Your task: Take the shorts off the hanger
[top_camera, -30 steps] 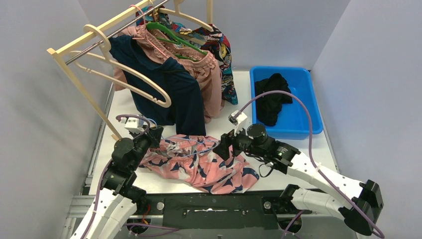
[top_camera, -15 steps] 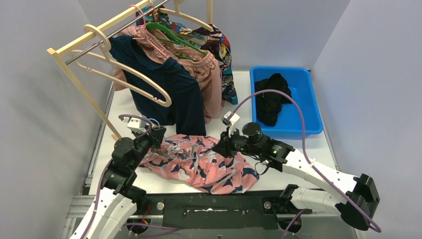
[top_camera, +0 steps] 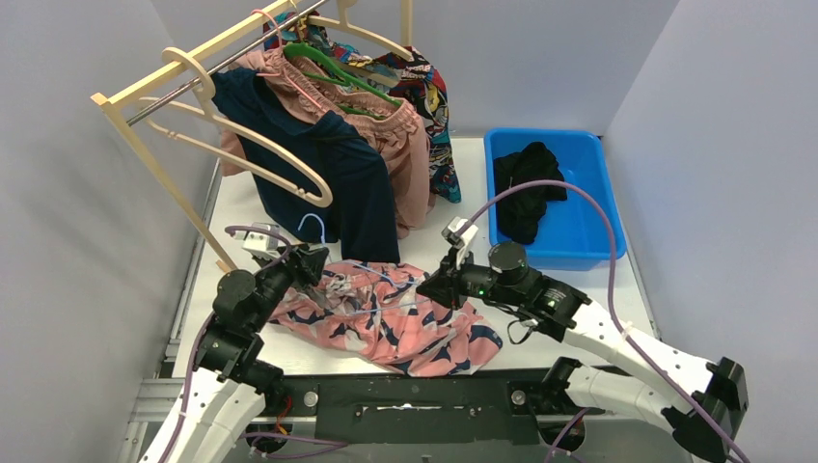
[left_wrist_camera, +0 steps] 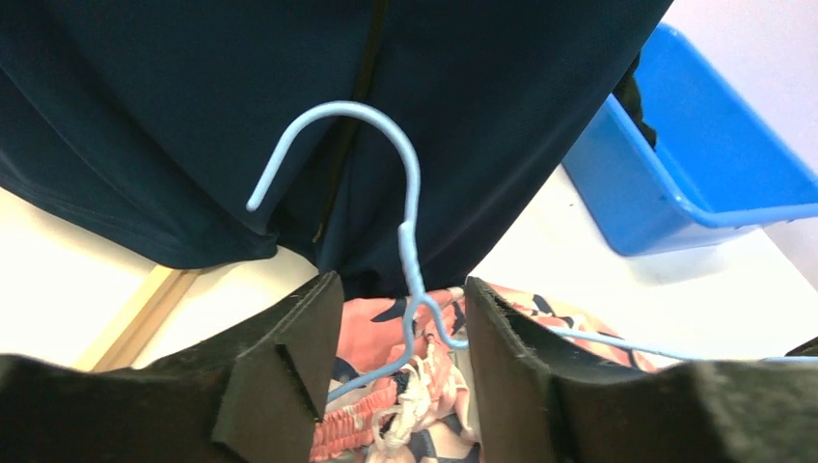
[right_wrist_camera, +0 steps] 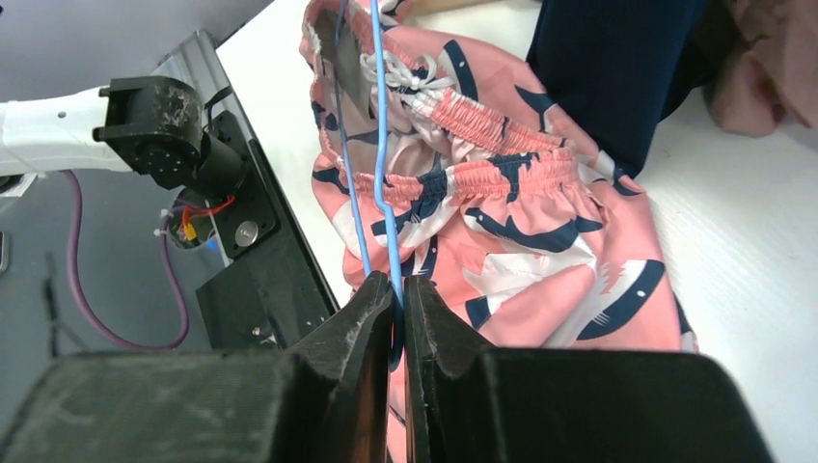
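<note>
Far left: wooden rack (top_camera: pixel 154 164) stands at the back-left of the table (top_camera: pixel 241 207). The navy shorts (top_camera: pixel 338 174), dusty pink shorts (top_camera: pixel 410 145) and comic-print shorts (top_camera: pixel 431 101) hang on it, in that order left to right.

My left gripper (left_wrist_camera: pixel 400 318) is raised, just in front of the navy shorts' hem. Its jaws are apart. The neck of the blue wire hanger (left_wrist_camera: pixel 417 183) stands up in the gap, hook pointing up against the navy fabric. Neither pad is pressing on the wire.

Centre: pink navy-print shorts (top_camera: pixel 386 318) lie crumpled flat on the table between my two grippers. The hanger wire runs across their gathered waistband. Can't tell if it's threaded through or just lying on top.

My right gripper (right_wrist_camera: pixel 397 289) is at the right edge of those shorts, jaws clamped together on the hanger's thin wire, no gap visible.

Right: blue bin (top_camera: pixel 603 207) sits on the table, apart from the pink pair, with the black shorts (top_camera: pixel 526 188) heaped inside.
</note>
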### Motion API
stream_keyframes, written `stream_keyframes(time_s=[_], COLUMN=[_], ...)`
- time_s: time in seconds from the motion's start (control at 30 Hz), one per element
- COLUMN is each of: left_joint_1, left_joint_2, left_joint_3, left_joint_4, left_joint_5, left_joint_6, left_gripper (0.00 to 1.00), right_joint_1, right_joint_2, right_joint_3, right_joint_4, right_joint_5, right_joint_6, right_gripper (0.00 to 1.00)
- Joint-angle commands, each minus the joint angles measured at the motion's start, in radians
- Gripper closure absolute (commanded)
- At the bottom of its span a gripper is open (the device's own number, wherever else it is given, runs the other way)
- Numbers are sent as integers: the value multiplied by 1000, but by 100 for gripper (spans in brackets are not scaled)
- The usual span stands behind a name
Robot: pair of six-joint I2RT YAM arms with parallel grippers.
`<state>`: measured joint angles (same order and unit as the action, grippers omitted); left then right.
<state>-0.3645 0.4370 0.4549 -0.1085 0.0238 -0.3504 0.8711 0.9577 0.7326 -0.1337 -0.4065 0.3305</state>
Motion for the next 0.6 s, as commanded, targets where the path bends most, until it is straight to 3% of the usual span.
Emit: stream_keyframes(time_s=[0.0, 0.23, 0.57], left_joint_1=[4, 7, 10], left_joint_2=[-25, -51, -174], left_joint_3=[11, 27, 11], left_joint_4=[63, 55, 9], left_joint_5=[26, 58, -175], left_joint_6=[10, 17, 8], left_gripper=[44, 36, 35], right_joint_1=[-32, -41, -41], right_joint_2=[-104, -211, -385], right_joint_3=[-17, -23, -68], right_joint_4=[60, 36, 24], right_joint_5=[43, 122, 253], right_joint_6=[31, 48, 35], right_gripper=[100, 100, 100])
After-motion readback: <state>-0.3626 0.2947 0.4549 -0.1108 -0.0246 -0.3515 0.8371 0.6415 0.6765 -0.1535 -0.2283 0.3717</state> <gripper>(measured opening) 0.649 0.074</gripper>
